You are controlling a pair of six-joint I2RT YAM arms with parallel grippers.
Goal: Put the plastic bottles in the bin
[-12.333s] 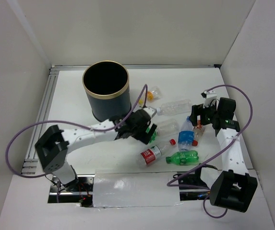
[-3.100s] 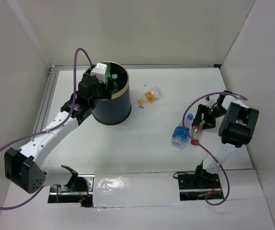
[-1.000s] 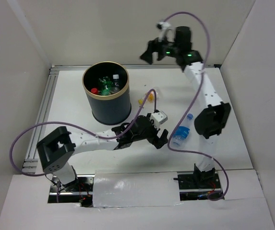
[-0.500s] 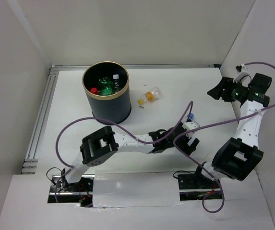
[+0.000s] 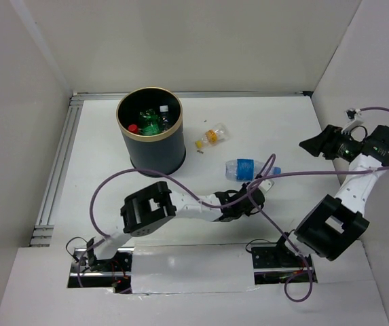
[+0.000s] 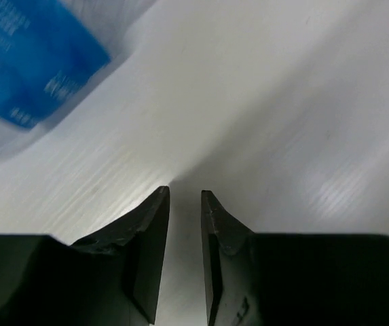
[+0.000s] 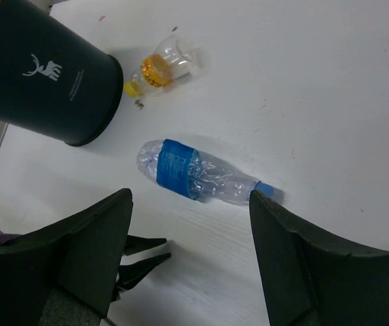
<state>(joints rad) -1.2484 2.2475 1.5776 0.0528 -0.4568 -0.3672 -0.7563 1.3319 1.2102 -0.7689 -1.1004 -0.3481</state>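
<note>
The bin (image 5: pixel 140 155) stands at the back left, dark with a gold rim, and holds several bottles. One clear bottle with a blue label (image 5: pixel 247 168) lies on its side mid-table, cap to the right. A small crushed bottle with a yellow label (image 5: pixel 213 135) lies right of the bin. My left gripper (image 5: pixel 256 195) sits low just in front of the blue-label bottle (image 6: pixel 24 61), partly open with nothing in it (image 6: pixel 185 193). My right gripper (image 7: pixel 189 195) hangs open and empty high at the right (image 5: pixel 309 145), looking down on the blue-label bottle (image 7: pixel 194 173) and the bin (image 7: pixel 51 75).
Purple cables (image 5: pixel 296 173) loop over the table in front of the blue-label bottle. White walls close in the table at left, back and right. A metal rail (image 5: pixel 58 163) runs along the left edge.
The left gripper has partly closed on nothing. The blue-label bottle now lies farther back, level, clear of the fingers. The right arm has risen at the right wall.
</note>
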